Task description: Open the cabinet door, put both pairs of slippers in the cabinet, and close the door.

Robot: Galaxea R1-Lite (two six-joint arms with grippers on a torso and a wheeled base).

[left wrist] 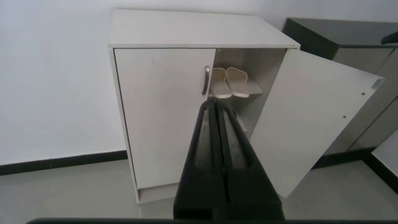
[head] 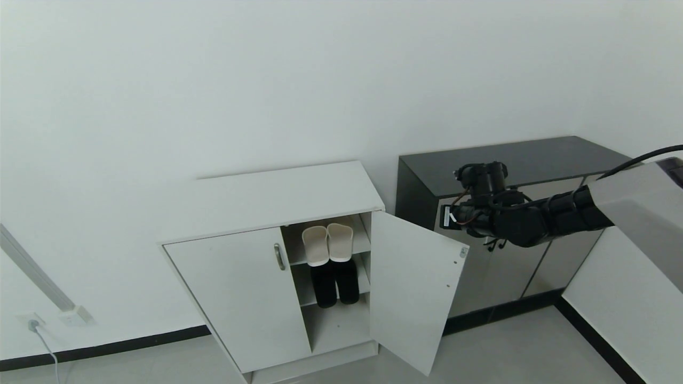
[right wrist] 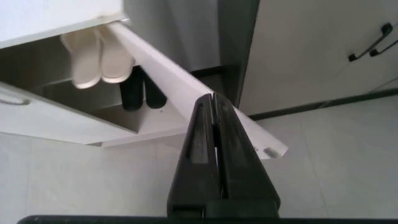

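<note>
White cabinet (head: pixel 235 288), right door (head: pixel 411 288) open, cream slippers (head: pixel 328 244) above black slippers (head: pixel 335 284)

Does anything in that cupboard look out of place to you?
Only slightly: the white slippers and black slippers jut past the front of their shelves in the cabinet, and its right door hangs open.

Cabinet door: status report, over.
Left gripper shut, right gripper shut, both empty. Pale slippers above black slippers, both pairs shelved. Cabinet door open, not yet closed; nothing seen in its swing.
</note>
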